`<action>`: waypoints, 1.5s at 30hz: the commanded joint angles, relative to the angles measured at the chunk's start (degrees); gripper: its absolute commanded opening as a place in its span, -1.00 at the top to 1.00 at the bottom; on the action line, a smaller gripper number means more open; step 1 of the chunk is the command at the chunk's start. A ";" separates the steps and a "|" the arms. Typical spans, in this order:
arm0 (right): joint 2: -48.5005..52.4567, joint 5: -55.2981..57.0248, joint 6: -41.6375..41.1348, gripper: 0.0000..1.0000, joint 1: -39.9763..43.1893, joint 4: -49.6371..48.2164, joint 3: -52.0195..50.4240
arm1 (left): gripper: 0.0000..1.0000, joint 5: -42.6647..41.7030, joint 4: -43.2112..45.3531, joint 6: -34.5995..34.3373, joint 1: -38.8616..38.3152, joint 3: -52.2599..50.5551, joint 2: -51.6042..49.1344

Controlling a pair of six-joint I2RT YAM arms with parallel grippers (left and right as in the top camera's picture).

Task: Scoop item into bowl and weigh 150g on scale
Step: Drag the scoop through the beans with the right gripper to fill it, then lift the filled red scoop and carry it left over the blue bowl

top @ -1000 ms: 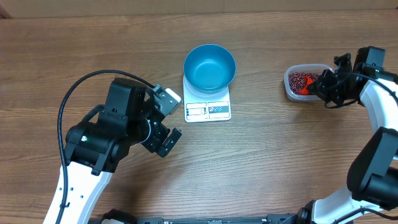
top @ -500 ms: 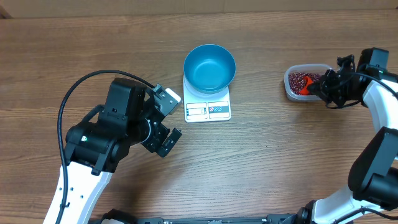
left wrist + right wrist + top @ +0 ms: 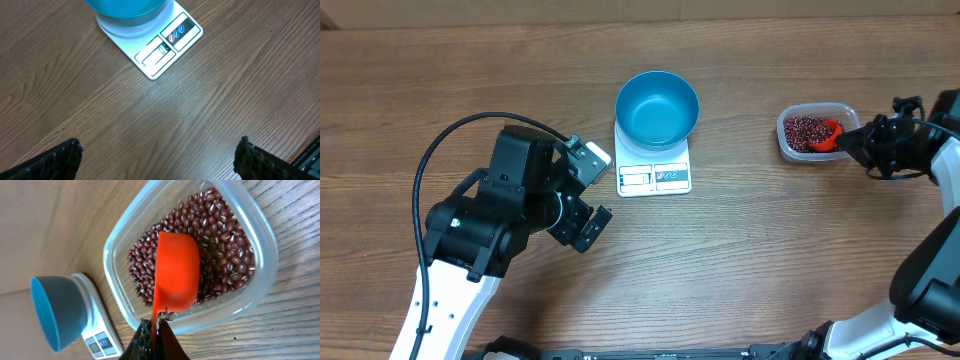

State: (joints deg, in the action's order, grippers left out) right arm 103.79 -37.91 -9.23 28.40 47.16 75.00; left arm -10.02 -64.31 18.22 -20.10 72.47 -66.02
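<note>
1. Table [image 3: 770, 250] – brown wood grain, filling the overhead view and carrying everything below.
2. Left arm, held above the table's left half. The left gripper [image 3: 592, 190] is released, its jaws spread wide with nothing between them. It points toward the scale but stands apart from it; the left wrist view shows only bare wood between the two black fingertips [image 3: 65, 156].
3. Right arm, coming in from the table's right edge. The right gripper [image 3: 155, 340] is clenched on the thin handle of an orange scoop [image 3: 176, 272] and sits just beside the tub's right side.
4. Scale [image 3: 654, 177] – white and flat, at the middle of the table, with its display and printed labels on the edge facing the arms.
5. Bowl [image 3: 657, 108], bright blue, standing upright on the far part of the scale's platform. Its inside looks empty from overhead.
6. Clear plastic tub [image 3: 785, 140], well to the right of the scale and apart from it.
7. Scoop cup, inside the tub and over the beans. Whether it carries any cannot be told.
8. Beans [image 3: 225, 235], small and dark red-brown, lie in a loose layer across the tub's floor.
</note>
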 commanded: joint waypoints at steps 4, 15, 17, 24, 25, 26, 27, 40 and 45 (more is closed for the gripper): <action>0.83 -5.92 -0.15 0.93 2.62 -0.31 0.66 | -0.99 0.35 0.04 1.07 0.24 1.18 0.11; 0.83 -8.92 -0.13 0.93 2.86 0.09 0.66 | -0.99 0.35 0.04 1.07 0.24 1.18 0.09; 0.83 -8.92 -0.13 0.93 2.86 0.11 0.66 | -0.99 0.33 0.04 1.07 0.24 1.18 0.09; 0.83 -8.94 -0.15 0.93 2.86 0.11 0.66 | -0.99 0.35 0.04 1.07 0.24 1.18 0.09; 0.83 -8.96 -0.15 0.93 2.86 0.13 0.66 | -0.99 0.35 0.04 1.07 0.24 1.18 0.09; 0.83 -9.20 -0.13 0.93 2.86 0.17 0.66 | -0.99 0.33 0.04 1.07 0.24 1.18 0.09; 0.83 -9.62 -0.13 0.93 2.86 0.28 0.66 | -0.99 0.33 0.04 1.07 0.24 1.18 0.09; 0.83 -14.51 0.07 0.93 2.86 0.28 0.66 | -0.99 0.33 0.04 1.07 0.24 1.18 0.09; 0.83 -16.79 0.07 0.93 2.86 0.57 0.66 | -0.99 0.33 0.04 1.07 0.24 1.18 0.07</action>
State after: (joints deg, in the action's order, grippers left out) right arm 103.79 -50.87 -9.26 31.11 47.64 75.00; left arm -10.02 -64.31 18.22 -20.10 72.47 -66.02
